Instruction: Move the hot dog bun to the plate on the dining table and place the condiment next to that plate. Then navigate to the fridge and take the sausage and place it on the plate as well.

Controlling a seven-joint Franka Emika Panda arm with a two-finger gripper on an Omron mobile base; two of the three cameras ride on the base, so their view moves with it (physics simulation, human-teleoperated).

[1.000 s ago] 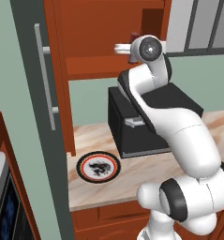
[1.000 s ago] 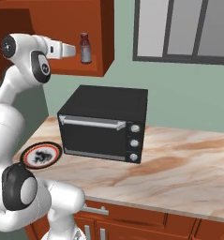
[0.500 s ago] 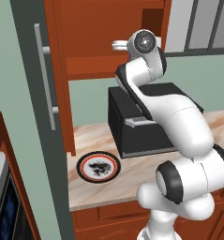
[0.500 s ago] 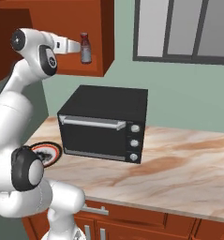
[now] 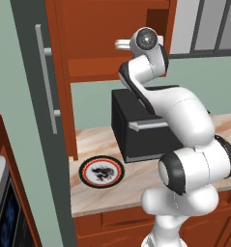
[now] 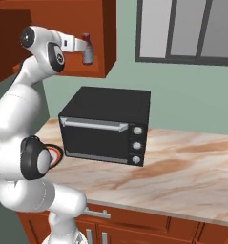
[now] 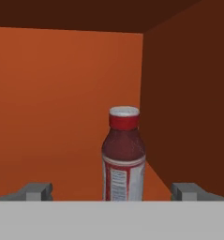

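Early days: claw (image 7: 111, 192) wide open around the condiment (image 7: 123, 157) mid-frame, nothing gripped, plate (image 5: 102, 171) at lower left bare, so everything's left.

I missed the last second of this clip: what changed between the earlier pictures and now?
The white arm's gripper advanced into the red-brown wall cabinet, toward the dark red condiment bottle; its fingers are open either side, not gripping. The bottle, the black countertop oven and the black-and-red rimmed plate stayed put.
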